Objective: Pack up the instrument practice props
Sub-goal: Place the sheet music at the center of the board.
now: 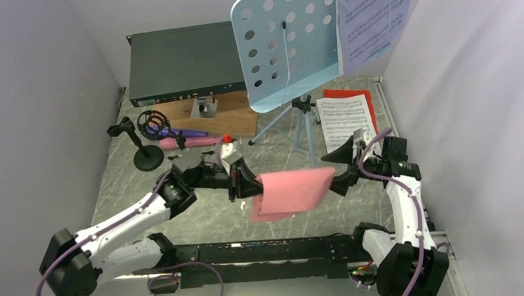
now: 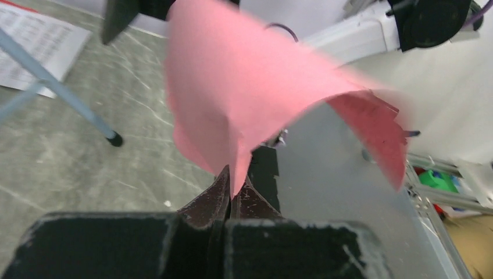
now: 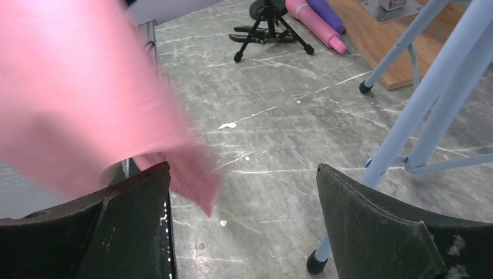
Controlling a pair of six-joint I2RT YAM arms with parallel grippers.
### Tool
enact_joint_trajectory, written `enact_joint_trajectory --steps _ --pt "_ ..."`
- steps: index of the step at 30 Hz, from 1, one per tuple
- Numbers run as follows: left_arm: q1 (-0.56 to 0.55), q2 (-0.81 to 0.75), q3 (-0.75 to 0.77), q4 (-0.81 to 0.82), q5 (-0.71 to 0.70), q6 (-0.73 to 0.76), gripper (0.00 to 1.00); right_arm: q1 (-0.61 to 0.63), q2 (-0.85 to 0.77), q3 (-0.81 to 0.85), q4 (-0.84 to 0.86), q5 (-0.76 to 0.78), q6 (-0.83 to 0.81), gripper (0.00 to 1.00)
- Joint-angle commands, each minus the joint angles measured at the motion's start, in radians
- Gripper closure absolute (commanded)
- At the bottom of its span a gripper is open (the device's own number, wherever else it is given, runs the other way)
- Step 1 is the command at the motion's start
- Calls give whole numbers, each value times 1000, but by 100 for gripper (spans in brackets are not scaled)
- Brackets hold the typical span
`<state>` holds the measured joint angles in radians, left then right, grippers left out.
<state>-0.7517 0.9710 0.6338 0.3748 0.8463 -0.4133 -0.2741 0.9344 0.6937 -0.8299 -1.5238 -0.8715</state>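
My left gripper (image 1: 256,187) is shut on the left edge of a pink music sheet (image 1: 291,192), held above the table with its pink side up. In the left wrist view the sheet (image 2: 250,87) curls up from the closed gripper (image 2: 235,195). My right gripper (image 1: 337,168) is open at the sheet's right edge; in the right wrist view the sheet (image 3: 75,99) lies over the left finger of the gripper (image 3: 242,168). The light-blue perforated music tripod (image 1: 285,43) carries a lavender sheet (image 1: 374,19). A white sheet (image 1: 343,121) lies on a red sheet (image 1: 350,94).
Purple (image 1: 182,133) and pink (image 1: 189,142) microphones lie beside a black round-base holder (image 1: 146,153). A black tripod holder (image 3: 267,26) stands by them. A dark green rack box (image 1: 182,61) and a wooden board (image 1: 235,119) sit at the back. The tripod's legs (image 1: 303,123) stand mid-table.
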Motion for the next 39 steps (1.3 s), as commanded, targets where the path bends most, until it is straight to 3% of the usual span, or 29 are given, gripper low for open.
enact_joint_trajectory --steps 1,11,18,24,31,39 --pt "-90 93 55 104 -7 -2 100 22 13 4 8 -86 -63 0" --pt "-104 183 88 25 -33 -41 100 22 21 57 -44 -113 -67 3" --pt "-104 184 47 55 -104 -97 100 21 24 73 -45 -113 -39 4" --pt "-89 211 33 50 -135 -157 100 15 23 81 6 -114 50 1" --pt "-32 230 -68 282 -103 -340 100 12 20 72 79 -111 137 0" --pt "-32 221 -87 352 -38 -357 100 43 39 50 158 -116 198 5"
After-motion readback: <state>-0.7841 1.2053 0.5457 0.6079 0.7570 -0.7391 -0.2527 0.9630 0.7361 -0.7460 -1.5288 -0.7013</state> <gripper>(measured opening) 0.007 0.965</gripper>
